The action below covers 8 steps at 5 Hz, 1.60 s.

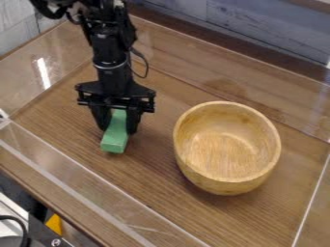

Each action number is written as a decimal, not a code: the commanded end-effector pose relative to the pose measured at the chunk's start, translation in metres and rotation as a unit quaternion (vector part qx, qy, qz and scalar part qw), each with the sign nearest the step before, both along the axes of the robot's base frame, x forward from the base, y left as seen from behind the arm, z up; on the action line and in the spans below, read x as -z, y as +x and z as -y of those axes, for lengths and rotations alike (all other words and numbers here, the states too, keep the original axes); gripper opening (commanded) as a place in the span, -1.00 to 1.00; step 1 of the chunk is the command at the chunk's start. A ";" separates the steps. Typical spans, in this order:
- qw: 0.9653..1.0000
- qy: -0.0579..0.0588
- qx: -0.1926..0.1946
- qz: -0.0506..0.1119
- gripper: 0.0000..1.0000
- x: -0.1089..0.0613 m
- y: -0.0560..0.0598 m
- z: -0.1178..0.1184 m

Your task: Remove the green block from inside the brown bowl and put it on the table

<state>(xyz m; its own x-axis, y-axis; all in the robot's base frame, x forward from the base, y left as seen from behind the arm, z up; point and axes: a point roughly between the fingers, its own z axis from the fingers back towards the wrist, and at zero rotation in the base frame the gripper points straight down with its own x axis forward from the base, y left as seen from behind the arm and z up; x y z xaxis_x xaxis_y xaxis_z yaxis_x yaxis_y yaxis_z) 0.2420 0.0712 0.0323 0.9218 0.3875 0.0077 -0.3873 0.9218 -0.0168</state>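
The green block (118, 137) stands tilted left of the brown bowl (227, 147), its lower end at the table (168, 68) and its upper end between my fingers. My gripper (118, 123) points straight down over it, its black fingers (98, 118) closed on the block's sides. The bowl sits upright to the right, a short gap from the gripper, with nothing inside it.
Clear acrylic walls (77, 183) edge the table along the front and left. The arm (106, 43) rises from the gripper toward the back left. Open tabletop lies behind the bowl and in front of the block.
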 end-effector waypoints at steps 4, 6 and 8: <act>1.000 0.007 0.001 0.015 1.00 -0.016 0.014 -0.006; 1.000 0.006 0.001 0.027 1.00 -0.036 0.017 -0.007; 0.998 0.006 0.013 0.053 1.00 -0.066 0.021 -0.003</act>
<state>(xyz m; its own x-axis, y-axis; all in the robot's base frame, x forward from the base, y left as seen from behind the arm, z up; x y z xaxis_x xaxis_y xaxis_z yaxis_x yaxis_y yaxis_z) 0.2547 0.0723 0.0837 0.9293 0.3657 0.0527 -0.3640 0.9306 -0.0392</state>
